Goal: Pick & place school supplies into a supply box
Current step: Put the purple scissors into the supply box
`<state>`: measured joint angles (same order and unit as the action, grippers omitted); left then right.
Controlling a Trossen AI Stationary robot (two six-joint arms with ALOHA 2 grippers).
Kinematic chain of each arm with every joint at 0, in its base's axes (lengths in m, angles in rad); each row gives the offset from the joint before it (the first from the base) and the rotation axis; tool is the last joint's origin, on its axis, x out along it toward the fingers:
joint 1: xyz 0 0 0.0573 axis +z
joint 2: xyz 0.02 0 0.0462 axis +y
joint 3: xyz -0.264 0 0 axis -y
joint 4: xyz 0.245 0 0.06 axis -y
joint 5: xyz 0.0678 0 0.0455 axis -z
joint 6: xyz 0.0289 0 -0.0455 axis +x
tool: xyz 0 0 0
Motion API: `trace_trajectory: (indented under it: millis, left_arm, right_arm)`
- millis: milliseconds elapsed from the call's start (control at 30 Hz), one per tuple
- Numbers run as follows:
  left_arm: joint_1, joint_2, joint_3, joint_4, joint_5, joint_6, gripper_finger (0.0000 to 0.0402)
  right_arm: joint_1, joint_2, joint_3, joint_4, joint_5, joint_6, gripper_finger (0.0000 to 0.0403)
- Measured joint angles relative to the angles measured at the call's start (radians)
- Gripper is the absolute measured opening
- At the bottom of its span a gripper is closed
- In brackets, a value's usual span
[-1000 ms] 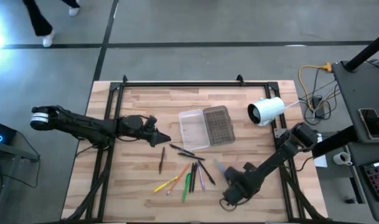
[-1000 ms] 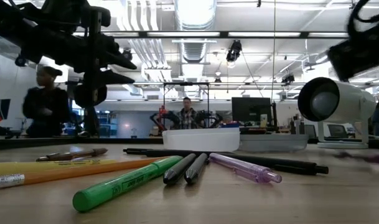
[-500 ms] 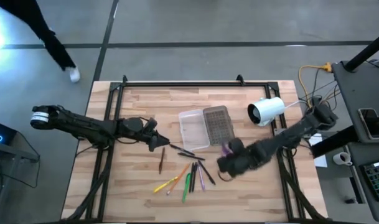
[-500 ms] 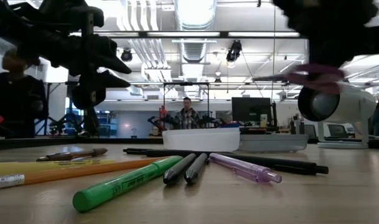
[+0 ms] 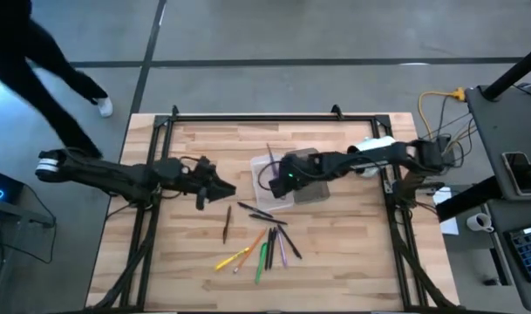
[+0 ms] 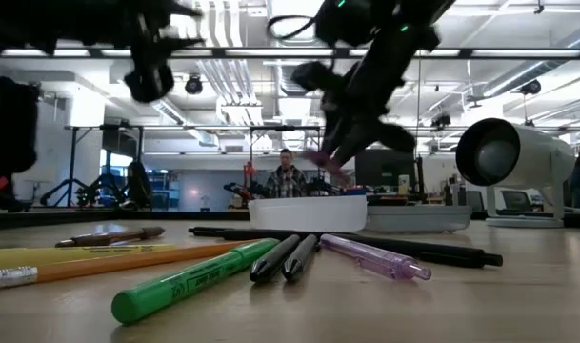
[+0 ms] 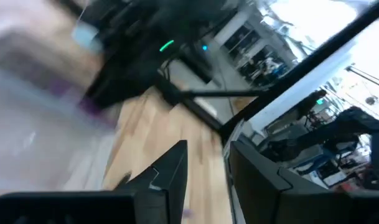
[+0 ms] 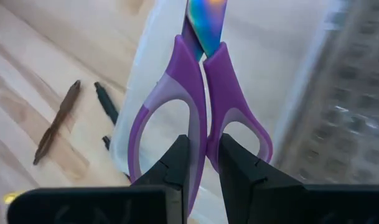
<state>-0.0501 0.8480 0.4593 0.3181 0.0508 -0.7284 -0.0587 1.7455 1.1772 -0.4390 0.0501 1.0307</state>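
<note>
While the right claw (image 5: 278,179) hangs over the clear tray of the supply box (image 5: 271,185), its fingers (image 8: 177,165) are pinched on the purple-handled scissors (image 8: 198,115), gripping them between the two handle loops, with the iridescent blades pointing away from the wrist over the tray. In the high view the right arm reaches in from the bench's right side, passing in front of the white cylindrical camera (image 5: 376,146), and a thin dark tip sticks out past the claw toward the far edge. The box sits open near the middle of the wooden bench (image 5: 195,253), its grey textured lid (image 5: 304,179) lying flat on the tray's right. The left claw (image 5: 223,187) hovers to the left of the box, above bare wood, holding nothing; its wrist view shows the two fingers (image 7: 170,171) parted by a narrow gap. The other supplies lie loose on the bench on the near side of the box: a dark red pencil (image 5: 227,224) lies alone to the left, a long black pen (image 5: 256,209) is nearest the tray, and beyond these a fan of yellow pencil (image 5: 231,259), orange pencil (image 5: 250,248), green pen (image 5: 263,262), two dark pens (image 5: 272,245) and a purple pen (image 5: 282,250). A person (image 5: 30,52) walks across the floor beyond the bench's far left corner.
</note>
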Motion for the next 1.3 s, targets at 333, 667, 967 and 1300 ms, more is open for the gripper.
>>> trace_trajectory:
  millis: [333,667,967,1300]
  left_arm:
    - [-0.002,-0.148,0.099,-0.358,-0.057,0.044,0.0104]
    - [-0.002,-0.196,0.095,-0.365,-0.057,0.115,0.0104]
    - [-0.002,-0.202,0.095,-0.38,-0.056,0.177,0.0104]
    - [-0.002,-0.196,0.095,-0.42,-0.067,0.168,0.0104]
  right_arm:
    - [-0.029,0.19,0.141,-0.073,-0.123,0.014,0.005]
    - [-0.028,0.282,0.287,-0.311,-0.126,0.01,0.0058]
    - [0.006,0.275,0.366,-0.39,-0.043,-0.142,0.006]
    - [0.013,0.275,0.34,-0.438,-0.052,-0.276,0.0064]
